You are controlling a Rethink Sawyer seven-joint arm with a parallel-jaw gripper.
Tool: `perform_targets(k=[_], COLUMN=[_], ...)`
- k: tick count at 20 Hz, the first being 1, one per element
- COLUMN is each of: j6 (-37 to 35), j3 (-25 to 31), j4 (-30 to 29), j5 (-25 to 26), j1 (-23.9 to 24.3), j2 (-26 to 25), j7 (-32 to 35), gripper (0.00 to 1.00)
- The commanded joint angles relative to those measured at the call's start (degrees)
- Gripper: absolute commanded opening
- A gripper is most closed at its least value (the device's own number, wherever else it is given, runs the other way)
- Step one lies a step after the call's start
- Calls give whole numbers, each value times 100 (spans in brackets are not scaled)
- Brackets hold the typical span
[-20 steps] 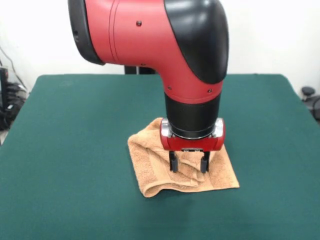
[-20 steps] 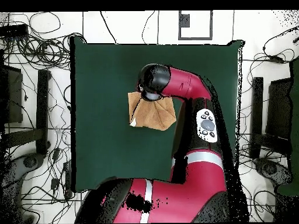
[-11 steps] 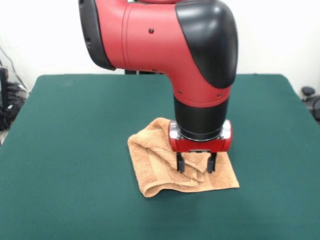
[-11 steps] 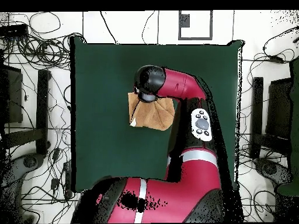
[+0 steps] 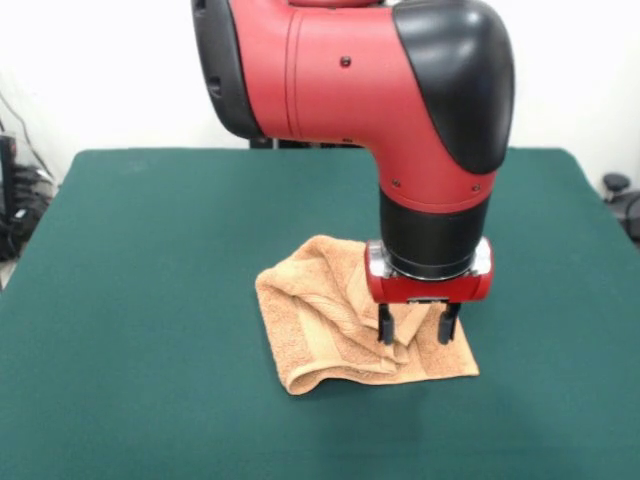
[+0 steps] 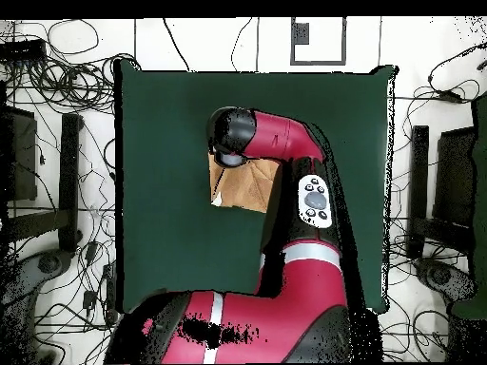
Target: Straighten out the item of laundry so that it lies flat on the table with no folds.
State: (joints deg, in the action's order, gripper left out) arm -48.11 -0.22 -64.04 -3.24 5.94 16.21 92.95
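- Below the gripper (image 5: 419, 330), on the dark green table (image 5: 150, 300), lies the orange-tan towel (image 5: 330, 330); no container of any kind holds it, only the felt top.
- Its two black fingers (image 5: 385, 326) stand apart, tips down over the towel's right part in the front view; they seem to touch the cloth, though contact is hard to judge from here.
- To the gripper's left in the front view the towel is rumpled, with raised ridges running slantwise and a rolled fold along the near edge.
- Roughly square, the towel has no clear long axis; its edges sit slightly askew to the table's edges.
- From overhead, the red and black arm (image 6: 285, 152) covers the upper part of the towel (image 6: 243, 188), and a small white tag (image 6: 217, 201) shows at its lower left corner.
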Motion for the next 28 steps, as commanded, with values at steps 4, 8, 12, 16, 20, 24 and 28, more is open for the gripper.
perform_targets(k=[4, 8, 12, 16, 20, 24, 28], j6=[-252, -172, -11, 139, 399, 674, 881], j3=[107, 83, 42, 0, 29, 84, 149], j4=[-489, -556, -644, -718, -914, -1052, -1261], j5=[-218, -167, -100, -38, -9, 1, -13], j1=[-83, -73, -73, -45, -18, 3, 46], j2=[137, 143, 75, 40, 26, -30, -20], j7=[1236, 1187, 1188, 1168, 1158, 1156, 1110], gripper=[100, 100, 100, 100, 100, 100, 100])
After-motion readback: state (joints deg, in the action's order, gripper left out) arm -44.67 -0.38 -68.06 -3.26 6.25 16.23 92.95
